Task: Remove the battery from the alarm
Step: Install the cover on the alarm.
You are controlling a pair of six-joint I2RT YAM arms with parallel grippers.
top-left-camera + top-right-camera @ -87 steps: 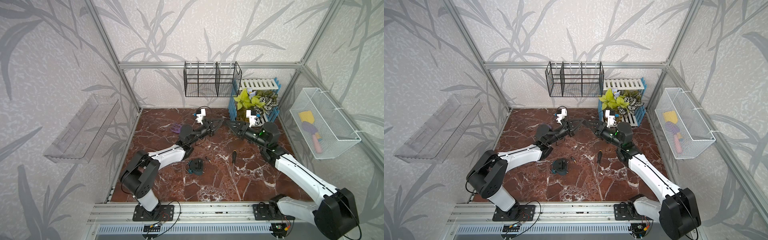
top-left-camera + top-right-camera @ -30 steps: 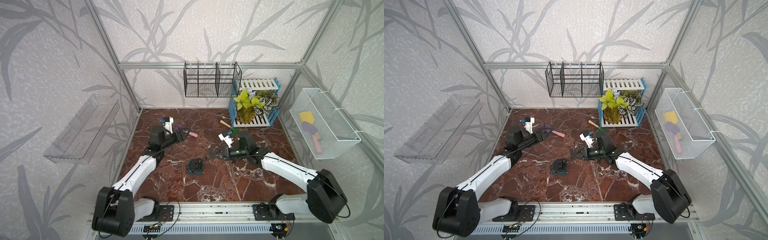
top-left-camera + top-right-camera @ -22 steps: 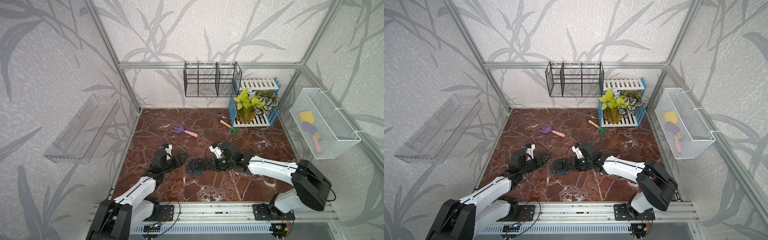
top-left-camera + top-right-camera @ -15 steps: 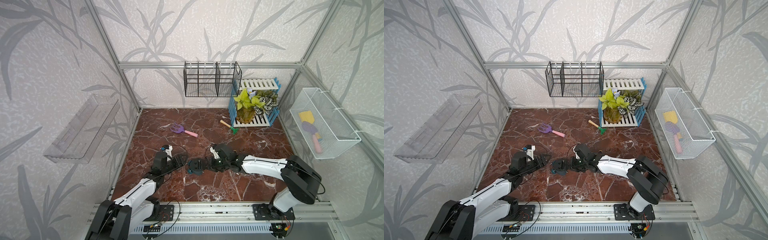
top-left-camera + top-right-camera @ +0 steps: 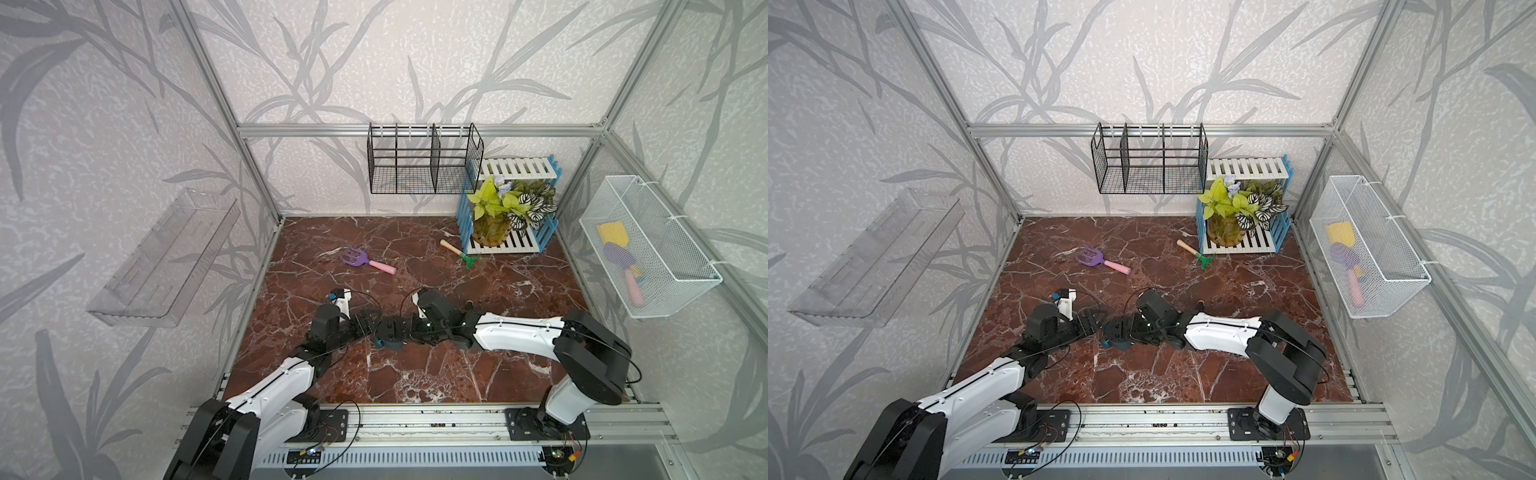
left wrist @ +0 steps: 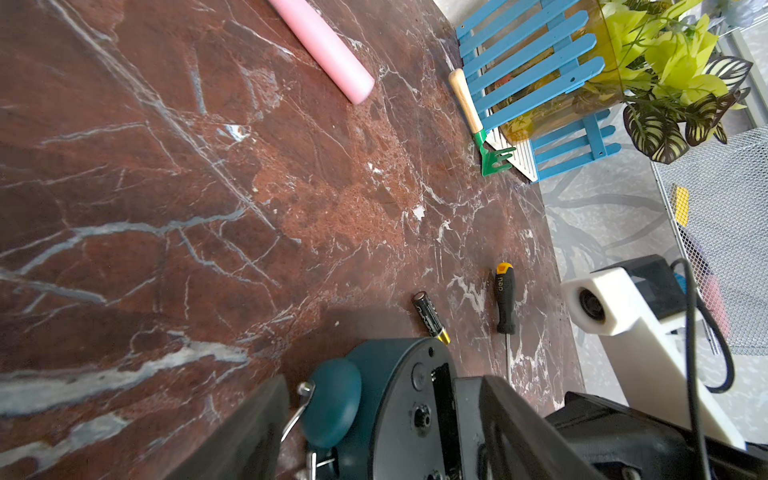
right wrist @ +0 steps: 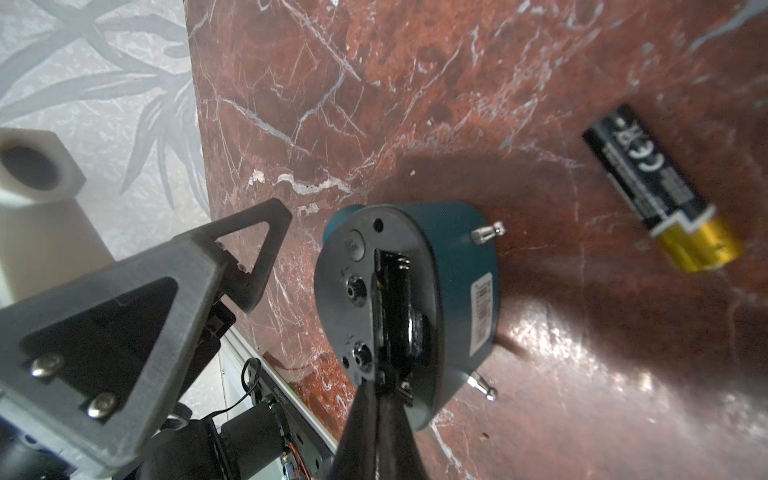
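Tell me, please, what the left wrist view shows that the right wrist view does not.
Only the left wrist view shows the screwdriver, the green rake, a pink handle, and the blue rack with its plant. Only the right wrist view shows a label sticker on the side of the alarm. Both show the alarm's black back with its open battery compartment, and the battery lying loose on the marble table beside it.

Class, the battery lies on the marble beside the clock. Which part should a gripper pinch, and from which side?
Grip the battery at its black middle, probably best straight down from above, closing across its long axis. It lies flat on the table, so its round sides are free.
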